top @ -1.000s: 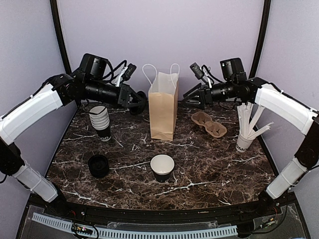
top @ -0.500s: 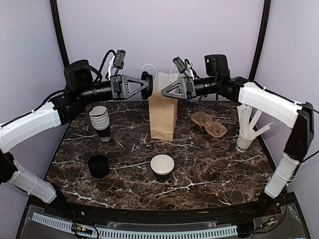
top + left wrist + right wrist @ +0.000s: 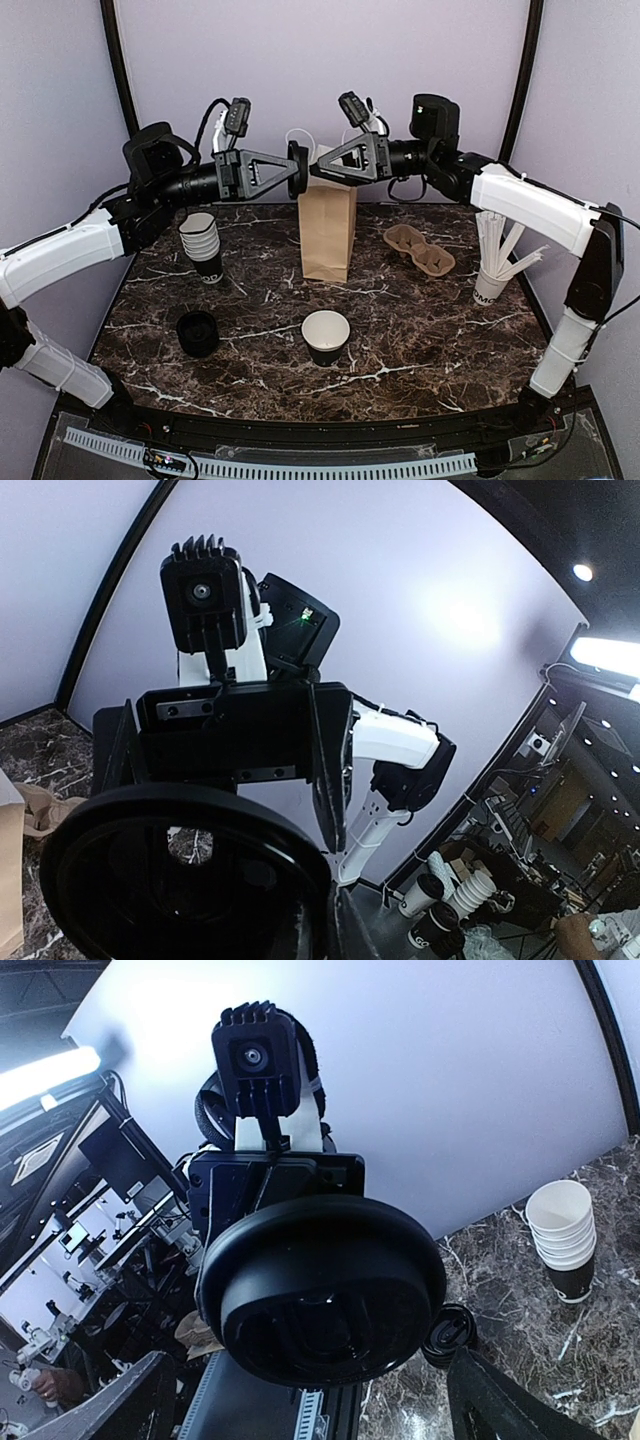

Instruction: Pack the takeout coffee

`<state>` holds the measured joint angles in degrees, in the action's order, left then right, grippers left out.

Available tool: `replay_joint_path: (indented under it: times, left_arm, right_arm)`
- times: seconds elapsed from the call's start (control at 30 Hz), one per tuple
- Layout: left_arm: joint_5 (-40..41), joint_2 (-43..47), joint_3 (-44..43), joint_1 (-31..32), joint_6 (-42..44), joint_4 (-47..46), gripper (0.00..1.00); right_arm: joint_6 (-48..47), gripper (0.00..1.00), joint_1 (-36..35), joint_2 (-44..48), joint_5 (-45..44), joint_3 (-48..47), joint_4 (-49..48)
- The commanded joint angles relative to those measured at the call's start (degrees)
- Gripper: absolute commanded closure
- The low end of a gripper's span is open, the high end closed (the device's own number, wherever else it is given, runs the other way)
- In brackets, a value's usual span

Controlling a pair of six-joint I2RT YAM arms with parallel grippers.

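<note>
Both jaws first: the left gripper pinches a round black lid, and the right gripper faces it, spread wide. Below, the coffee cup stands uncovered on the table before the bag. Capping and bagging are not yet done.

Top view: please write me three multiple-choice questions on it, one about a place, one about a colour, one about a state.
1. Where is the brown bag? A near left corner; B middle back of the table; C right edge.
2. What colour is the front cup inside? A white; B red; C green.
3. What does the left pincer do? A hangs open; B grips the bag; C grips the black lid.
Answers: B, it stands centred at the far side; A, its open mouth shows white; C, the lid sits clamped at its tip.
</note>
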<state>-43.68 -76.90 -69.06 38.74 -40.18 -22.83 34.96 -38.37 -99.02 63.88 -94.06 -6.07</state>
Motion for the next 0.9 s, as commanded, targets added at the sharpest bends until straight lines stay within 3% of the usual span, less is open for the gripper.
replay_joint_path:
  times: [0.0, 0.43, 0.6, 0.87]
  left_arm:
    - [-2.78, 1.41, 0.84, -0.34, -1.7, -5.44, 0.93]
    - [-4.15, 0.99, 2.12, -0.35, -2.73, -7.45, 0.92]
    - [-4.3, 0.79, 2.17, -0.34, -2.7, -7.53, 0.92]
    - [-3.73, 0.79, 2.33, -0.39, -2.15, -6.98, 0.92]
  right_arm:
    - [2.73, 0.04, -1.15, -1.55, 1.47, -0.89, -5.04]
    - [4.57, 0.03, -2.6, -3.8, 2.68, -3.34, -7.22]
    - [8.04, 0.1, -2.89, -4.02, 3.98, -1.79, -12.03]
    - [16.91, 0.07, -3.11, -3.76, 6.7, 1.38, -24.46]
